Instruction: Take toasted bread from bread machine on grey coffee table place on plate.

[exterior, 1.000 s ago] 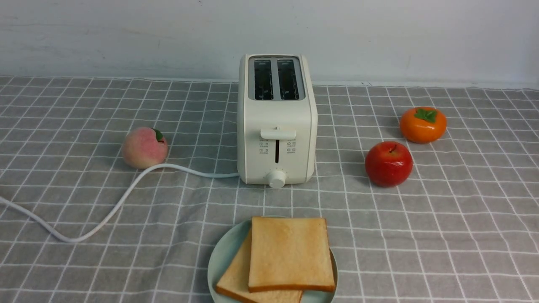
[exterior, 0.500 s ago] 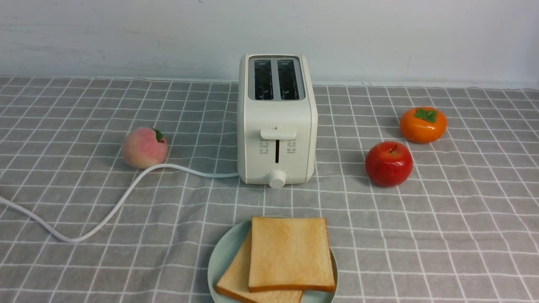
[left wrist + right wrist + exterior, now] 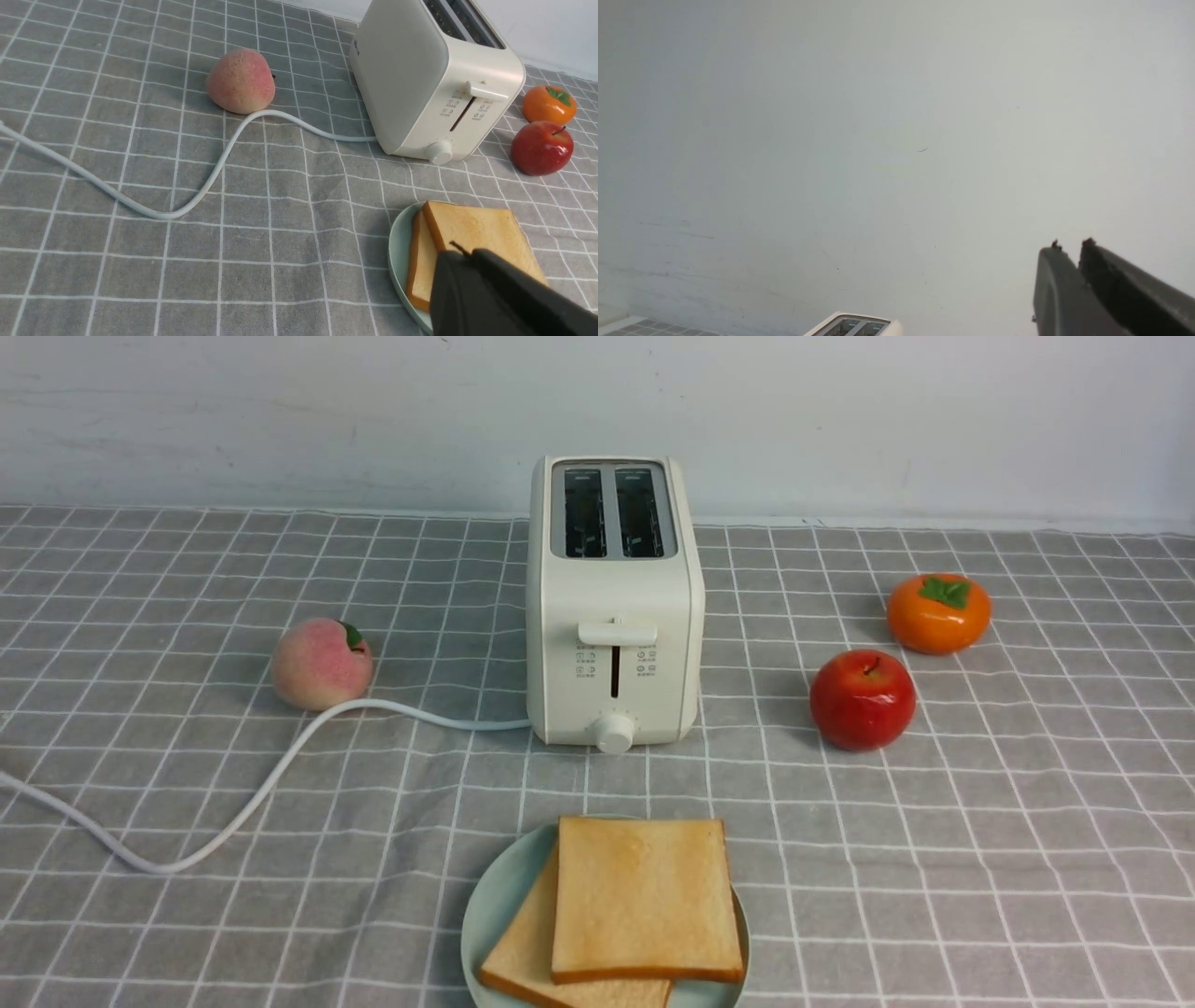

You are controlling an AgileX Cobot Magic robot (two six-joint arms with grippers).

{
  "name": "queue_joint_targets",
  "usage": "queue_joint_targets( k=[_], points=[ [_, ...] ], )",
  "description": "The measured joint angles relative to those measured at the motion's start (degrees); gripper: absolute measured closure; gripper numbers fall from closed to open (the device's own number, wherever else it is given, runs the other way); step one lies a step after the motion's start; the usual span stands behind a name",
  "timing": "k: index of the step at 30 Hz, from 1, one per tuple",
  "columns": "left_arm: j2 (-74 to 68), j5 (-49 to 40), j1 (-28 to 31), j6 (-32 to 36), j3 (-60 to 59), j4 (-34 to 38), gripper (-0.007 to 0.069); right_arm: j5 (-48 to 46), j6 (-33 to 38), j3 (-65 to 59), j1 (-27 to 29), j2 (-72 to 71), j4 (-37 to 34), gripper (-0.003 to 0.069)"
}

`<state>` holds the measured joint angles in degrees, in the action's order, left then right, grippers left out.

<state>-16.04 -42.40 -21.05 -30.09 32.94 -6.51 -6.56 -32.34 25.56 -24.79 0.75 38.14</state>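
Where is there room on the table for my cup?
Biggest bare patch: front right, between the plate and the apple, out to the edge of the grid cloth. Another: front left, between the white cord and the plate. Crowded: beside the toaster, with peach and cord on its left, apple and persimmon on its right.

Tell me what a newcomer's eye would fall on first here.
The cream-white bread machine stands in the middle of the grey coffee table, with no bread showing in its two slots. In front of it, two slices of toasted bread lie overlapped on the mint-green plate at the near edge. Bright fruit flanks the machine: a peach on the left, a red apple and an orange persimmon on the right.
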Motion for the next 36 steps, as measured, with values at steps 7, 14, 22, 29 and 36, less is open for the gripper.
queue_joint_targets(
  k=[7, 14, 22, 29, 36],
  points=[
    [9.71, 14.12, 9.29, 5.97, -14.09, 4.99, 0.0608, 0.29, 0.00, 0.00, 0.00, 0.00, 0.02, 0.0574],
    [16.53, 27.33, 15.44, 9.80, -32.51, 7.83, 0.0605, 0.45, 0.00, 0.00, 0.00, 0.00, 0.02, 0.0567],
    [16.58, 20.57, 15.56, 10.04, -34.70, 7.85, 0.0591, 0.52, 0.00, 0.00, 0.00, 0.00, 0.02, 0.0558],
    [16.58, 20.40, 15.56, 10.04, -34.70, 7.80, 0.0586, 0.47, 0.00, 0.00, 0.00, 0.00, 0.07, 0.0548],
    [16.58, 20.29, 15.60, 10.04, -34.70, 7.80, 0.0575, 0.47, 0.00, 0.00, 0.00, 0.00, 0.02, 0.0538]
  ],
)
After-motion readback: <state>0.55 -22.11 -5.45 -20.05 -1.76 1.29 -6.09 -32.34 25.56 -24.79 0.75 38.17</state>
